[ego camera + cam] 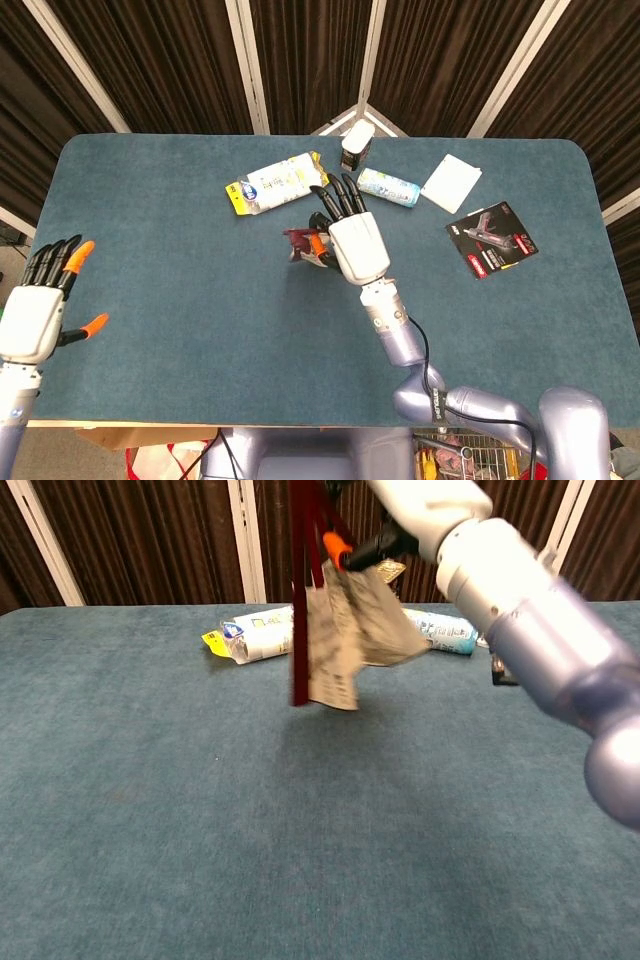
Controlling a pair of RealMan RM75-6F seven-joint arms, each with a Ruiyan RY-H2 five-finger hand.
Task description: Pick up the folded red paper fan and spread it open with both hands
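My right hand (352,243) is raised above the middle of the table and grips the red paper fan (301,600) near its pivot end. In the chest view the fan hangs almost straight down from the hand (425,505), its red outer stick vertical and its pale folds (352,630) drooping partly loose beside it. From the head view only a short dark red end of the fan (298,241) shows left of the fingers. My left hand (40,312) hovers at the table's near left edge, fingers spread and holding nothing, far from the fan.
On the blue table (150,260), a yellow and white packet (278,182), a dark can (356,146), a pale blue bottle (388,186), a white pad (451,183) and a black and red card (492,240) lie across the far side.
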